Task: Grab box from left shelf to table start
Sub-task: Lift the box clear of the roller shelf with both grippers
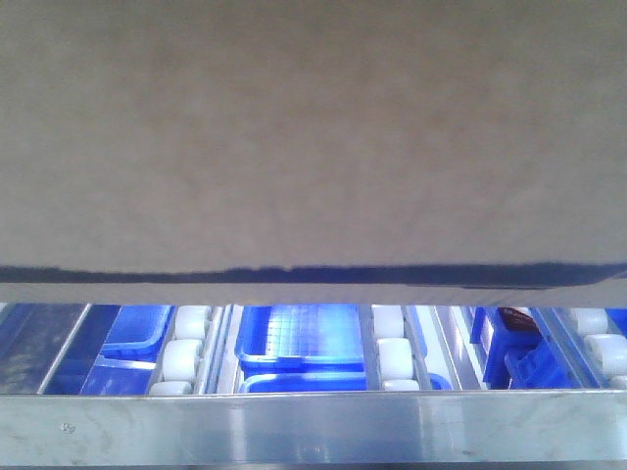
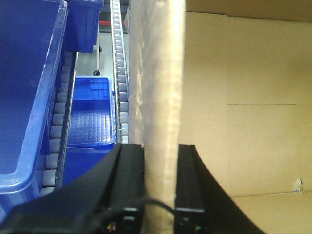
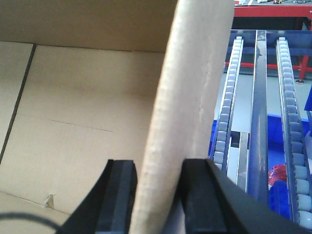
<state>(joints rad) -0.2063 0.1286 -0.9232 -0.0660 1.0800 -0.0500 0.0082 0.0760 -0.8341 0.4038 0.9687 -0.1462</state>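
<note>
Your left gripper (image 2: 161, 152) and right gripper (image 3: 160, 166) each clamp a wall of the box (image 1: 313, 137); left shelf (image 1: 313, 431) edge at 6 o'clock.

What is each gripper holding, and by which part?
The box: the left gripper clamps one side wall, the right gripper another.

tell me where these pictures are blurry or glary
Front view: the box fills the top, soft and grainy, the bins glow oversaturated blue, and the shelf edge shows pale glare. Left wrist view: the box wall clamped in the left gripper is blurred, with a bright streak. Right wrist view: the wall in the right gripper is equally soft; the rollers look sharper.
</note>
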